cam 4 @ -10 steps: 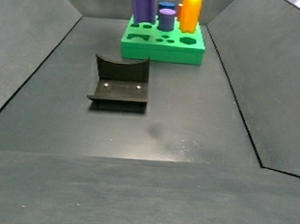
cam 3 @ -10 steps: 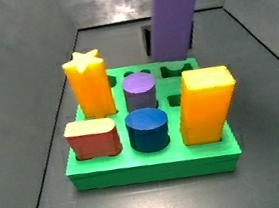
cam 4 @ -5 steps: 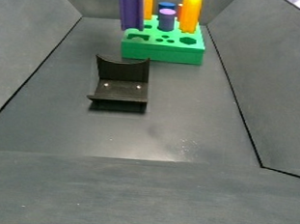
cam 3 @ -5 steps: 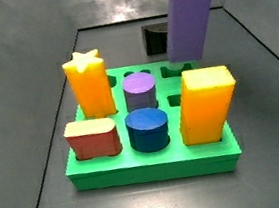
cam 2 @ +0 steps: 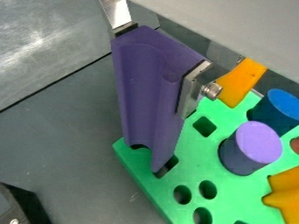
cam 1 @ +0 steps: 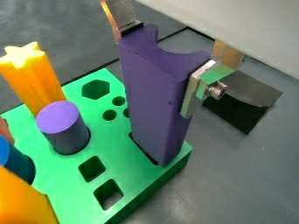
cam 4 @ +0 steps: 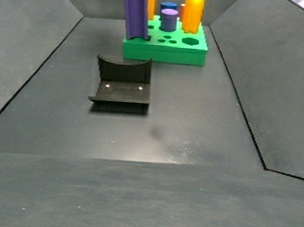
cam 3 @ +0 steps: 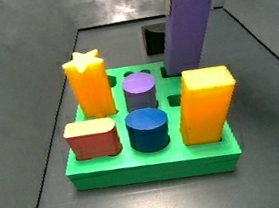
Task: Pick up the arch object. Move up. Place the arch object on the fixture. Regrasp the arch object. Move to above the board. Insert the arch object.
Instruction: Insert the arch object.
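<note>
- On the left of the board point(cam 3: 153, 162) in a side view stand the orange star peg point(cam 3: 90, 82) and the red block point(cam 3: 92, 139); both are well apart from my work and in no danger.
- In the middle, the purple cylinder point(cam 3: 139, 89) and blue cylinder point(cam 3: 147, 130) sit near the slot I am aiming for; a sideways slip could knock the purple one.
- To the right, my tool point(cam 1: 170, 54) grasps the arch point(cam 1: 158, 96) near its top, silver plates on opposite faces, and the arch stands upright at the board's far edge with its lower end at or just inside a hole.
- I judge the risk to be jamming: if the arch is tilted or turned off the hole's outline, pushing down would wedge it or shift the board.
- The orange block point(cam 3: 207, 104) hides the arch's foot in that side view, so I cannot tell how deep it sits.
- The fixture point(cam 4: 120, 82) lies empty, well apart from the board.
</note>
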